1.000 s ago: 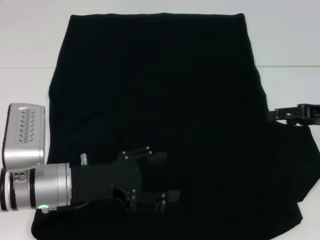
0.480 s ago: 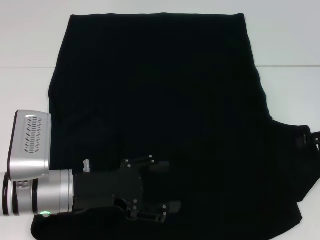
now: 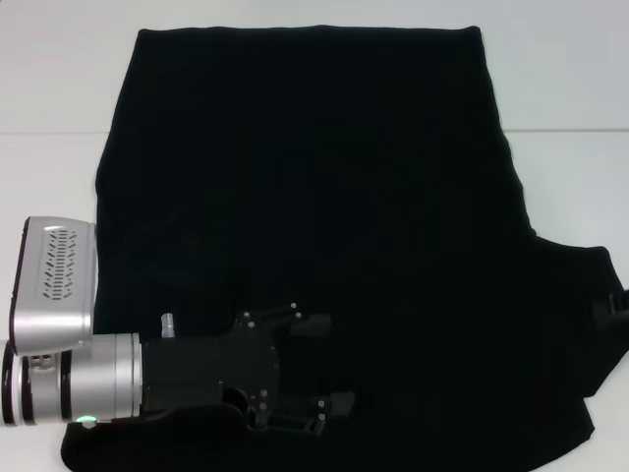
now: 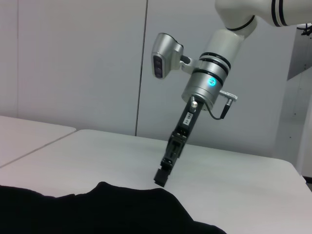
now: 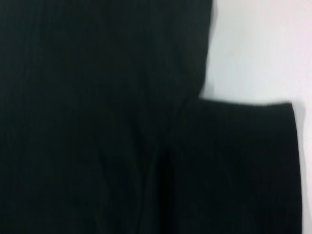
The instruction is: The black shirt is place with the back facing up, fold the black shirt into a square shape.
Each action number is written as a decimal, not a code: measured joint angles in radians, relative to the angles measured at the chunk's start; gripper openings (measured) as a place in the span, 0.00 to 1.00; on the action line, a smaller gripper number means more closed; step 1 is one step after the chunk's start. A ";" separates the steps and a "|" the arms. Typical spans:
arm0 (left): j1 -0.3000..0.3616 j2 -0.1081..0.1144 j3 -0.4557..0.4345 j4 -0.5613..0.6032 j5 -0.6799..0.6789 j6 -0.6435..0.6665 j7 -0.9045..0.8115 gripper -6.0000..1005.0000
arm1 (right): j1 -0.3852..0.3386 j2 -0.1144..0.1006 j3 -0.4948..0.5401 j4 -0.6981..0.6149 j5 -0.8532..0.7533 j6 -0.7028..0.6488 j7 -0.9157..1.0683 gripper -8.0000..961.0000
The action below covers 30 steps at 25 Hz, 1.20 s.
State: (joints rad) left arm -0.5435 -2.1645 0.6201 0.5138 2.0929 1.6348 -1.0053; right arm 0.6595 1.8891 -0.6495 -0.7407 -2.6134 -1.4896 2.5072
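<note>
The black shirt (image 3: 314,177) lies flat on the white table (image 3: 49,88), plain side up, with its hem at the far edge and one short sleeve (image 3: 575,334) sticking out to the right. My left gripper (image 3: 324,364) hovers low over the near part of the shirt, its fingers spread apart with nothing between them. My right gripper (image 3: 619,300) only just shows at the right edge of the head view. The left wrist view shows that right gripper (image 4: 162,174) pointing down just above the shirt's edge (image 4: 131,204). In the right wrist view the shirt's side and sleeve (image 5: 243,165) fill most of the frame.
A seam (image 3: 560,131) runs across the white table behind the shirt. Bare table lies to the left (image 3: 49,167) and right (image 3: 580,177) of the shirt. Grey wall panels (image 4: 73,58) stand beyond the table.
My right gripper has pulled back from the shirt's right edge to the edge of the head view. My left arm has shifted slightly toward the near edge, fingers still spread.
</note>
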 joint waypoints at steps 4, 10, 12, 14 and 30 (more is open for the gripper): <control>0.001 0.000 -0.001 0.000 -0.001 0.001 0.000 0.92 | -0.001 0.000 0.007 0.000 -0.034 -0.007 0.000 0.89; -0.003 0.000 -0.001 0.000 -0.003 0.002 -0.009 0.92 | -0.008 -0.001 0.015 -0.008 -0.050 -0.009 0.001 0.89; -0.003 0.000 0.000 0.000 -0.004 0.002 -0.011 0.92 | -0.009 -0.001 0.015 -0.006 -0.060 -0.010 0.001 0.89; -0.004 0.000 0.000 0.000 -0.005 0.002 -0.012 0.92 | -0.009 -0.001 0.013 -0.003 -0.066 -0.009 0.000 0.89; -0.007 0.000 -0.012 0.003 -0.005 -0.006 -0.007 0.92 | 0.013 0.016 0.002 0.016 -0.066 0.018 -0.004 0.79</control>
State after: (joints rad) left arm -0.5507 -2.1644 0.6081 0.5169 2.0876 1.6291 -1.0126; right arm 0.6729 1.9051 -0.6476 -0.7243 -2.6798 -1.4712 2.5036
